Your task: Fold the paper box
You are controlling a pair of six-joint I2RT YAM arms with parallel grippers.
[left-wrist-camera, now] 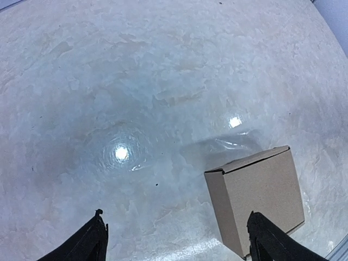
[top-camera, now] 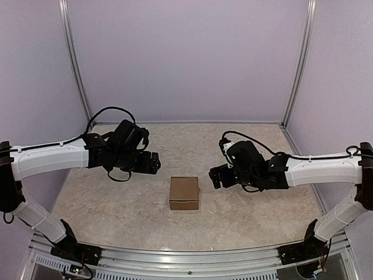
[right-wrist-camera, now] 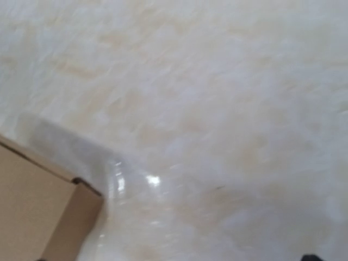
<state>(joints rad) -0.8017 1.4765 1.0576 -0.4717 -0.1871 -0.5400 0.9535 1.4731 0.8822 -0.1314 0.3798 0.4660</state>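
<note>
The paper box (top-camera: 184, 193) is a small squarish carton of plain brown cardboard, matte and smooth, with crisp straight edges. It sits flat on the table (top-camera: 116, 204) at about the middle, between the two arms and apart from both. Its top is closed. The top external view shows a thin seam along the top of the near wall, and the inside is hidden. From the left wrist the paper box (left-wrist-camera: 258, 193) shows a broad top face and a narrower side wall, with a thin lip of card along the far edge. From the right wrist the paper box (right-wrist-camera: 32, 206) fills the lower left corner, and a small dark gap shows at its folded corner.

The table is a pale marbled sheet in cream and grey, glossy enough to throw back bright spots of light.

The left gripper (top-camera: 152, 163) hangs above the table, left of the box and a little farther back. In its own view the left gripper (left-wrist-camera: 176, 235) has its black fingers (left-wrist-camera: 92, 242) spread wide apart with nothing between them. The right gripper (top-camera: 214, 175) hovers near the box's far right corner, not touching it. Its jaws stand wide open, though only a dark speck shows in its wrist view.

Both arms wear white shells with black joints and looping black cables (top-camera: 108, 109). Plain lilac walls (top-camera: 186, 58) and grey metal posts (top-camera: 76, 64) enclose the table.
</note>
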